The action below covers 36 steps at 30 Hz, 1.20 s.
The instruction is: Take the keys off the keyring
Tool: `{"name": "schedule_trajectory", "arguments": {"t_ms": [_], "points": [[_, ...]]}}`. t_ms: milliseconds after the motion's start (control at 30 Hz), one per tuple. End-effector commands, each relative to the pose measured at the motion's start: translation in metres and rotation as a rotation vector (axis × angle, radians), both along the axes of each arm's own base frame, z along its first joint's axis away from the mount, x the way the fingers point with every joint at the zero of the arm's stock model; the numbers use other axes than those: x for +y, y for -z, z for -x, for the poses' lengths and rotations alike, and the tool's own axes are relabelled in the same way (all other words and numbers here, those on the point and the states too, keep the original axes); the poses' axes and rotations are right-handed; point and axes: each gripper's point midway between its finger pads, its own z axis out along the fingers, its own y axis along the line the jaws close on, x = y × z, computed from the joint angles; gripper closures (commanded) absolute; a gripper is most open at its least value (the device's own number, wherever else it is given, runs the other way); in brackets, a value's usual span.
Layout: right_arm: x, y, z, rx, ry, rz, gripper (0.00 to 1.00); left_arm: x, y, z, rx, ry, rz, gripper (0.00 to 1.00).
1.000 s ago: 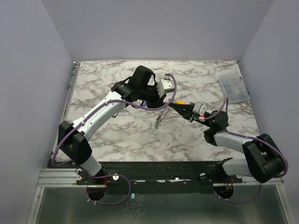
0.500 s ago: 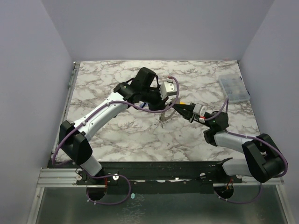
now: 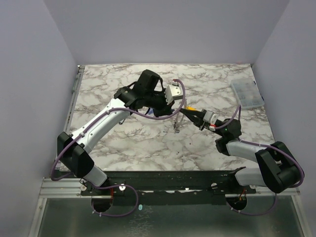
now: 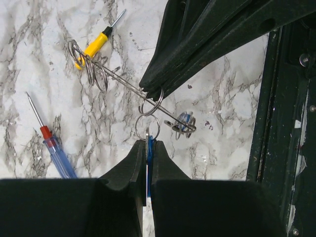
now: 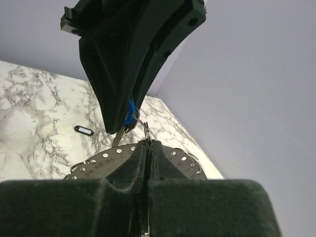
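Keys (image 3: 176, 124) dangle above the table (image 3: 123, 143) at centre. Left wrist: left fingers (image 4: 132, 170) pinch one blue-headed key (image 4: 148, 148) taut against its link (image 4: 147, 127). Right wrist: right fingers (image 5: 129, 170) clamp the keyring (image 5: 106, 160), anchoring it. Since earlier, the left arm (image 3: 106, 118) has pulled leftward and the bunch hangs straighter.

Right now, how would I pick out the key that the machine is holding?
Look above the middle of the marble table, where the left gripper pinches a blue-headed key linked by small rings to the keyring. Unlike the other blue key, which dangles free on that ring, this one is clamped.
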Motion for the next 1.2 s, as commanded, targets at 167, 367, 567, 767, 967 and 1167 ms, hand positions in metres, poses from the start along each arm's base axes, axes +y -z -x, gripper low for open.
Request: {"name": "schedule_trajectory", "arguments": {"t_ms": [167,367,567,767,967,1167], "points": [[-0.003,-0.009,-0.002,-0.062,0.037,-0.018,0.99,0.008,-0.03,0.0,-0.071,-0.009,0.032,1.0],[0.008,0.005,-0.011,0.106,-0.011,0.016,0.99,0.006,-0.038,-0.004,-0.099,-0.006,0.035,1.0],[0.021,0.013,-0.017,0.281,-0.074,0.058,0.99,0.006,-0.038,-0.006,-0.18,0.009,-0.016,1.0],[0.028,0.015,-0.011,0.373,-0.142,0.093,0.92,0.013,-0.043,-0.019,-0.27,-0.023,-0.059,1.0],[0.03,0.015,-0.002,0.453,-0.204,0.119,0.66,0.022,-0.042,-0.03,-0.34,-0.037,-0.112,1.0],[0.028,0.009,0.007,0.529,-0.265,0.17,0.48,0.028,-0.041,-0.038,-0.402,-0.025,-0.16,1.0]]}}
